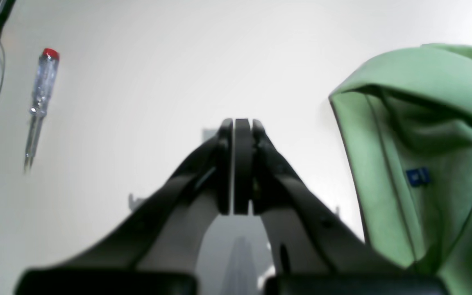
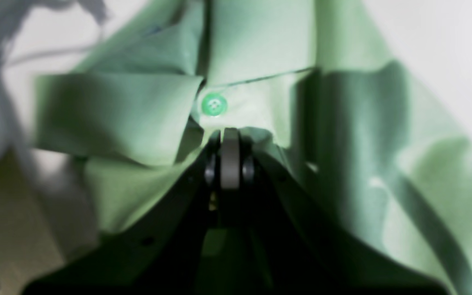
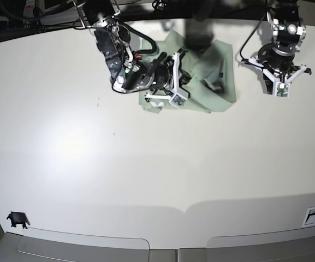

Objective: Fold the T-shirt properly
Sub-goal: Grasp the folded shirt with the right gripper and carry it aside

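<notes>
Pinching a ridge of cloth just below one small button (image 2: 214, 104), the right gripper (image 2: 230, 141) had its jaws pressed together on the T-shirt (image 3: 209, 76), which lay bunched and partly folded at the far middle of the table (image 3: 146, 180). The left gripper (image 1: 242, 135) hung off to the garment's side with its jaws closed on nothing, over bare table.

The risk, as a judgement: with only one arm holding, any pull would likely drag the whole bundle and undo the creases already there. The pinch near the placket looked shallow too, so cloth could slip out or several layers could come up together.

Counted: one shirt, two grippers, one button in sight, one blue tag (image 1: 417, 176) near the hem, and one screwdriver (image 1: 39, 107) lying well apart from the fabric.
</notes>
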